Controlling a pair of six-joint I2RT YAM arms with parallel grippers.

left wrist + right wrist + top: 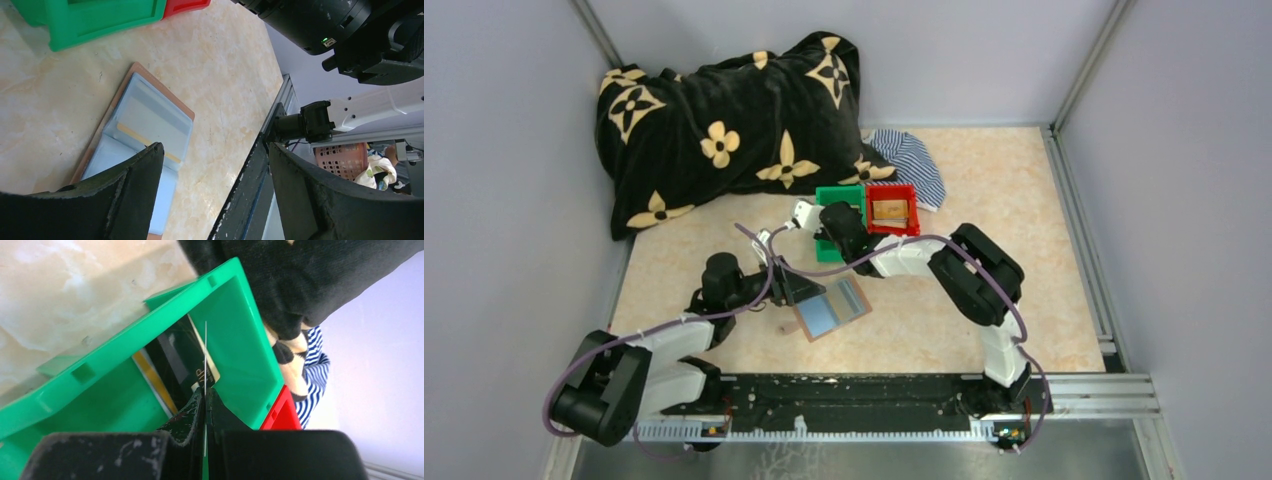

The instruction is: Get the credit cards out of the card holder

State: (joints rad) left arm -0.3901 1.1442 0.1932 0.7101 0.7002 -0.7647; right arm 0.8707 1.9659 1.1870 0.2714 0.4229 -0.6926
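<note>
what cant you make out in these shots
- Card in the right claw: only its edge shows in the right wrist view; the arm covers it from above.
- Card holder, near end: the open left claw blocks it in the left wrist view.
- Green bin floor: right claw hides part; its cards uncountable.
- Red bin contents: too small in the top view.

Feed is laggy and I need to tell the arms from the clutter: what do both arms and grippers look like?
The left arm and right arm match: rounded black joint housings joined by white links, a greyish-purple cable looping along each. The left gripper and right gripper have thick black fingers with scuffed, whitish-flecked surfaces.
</note>
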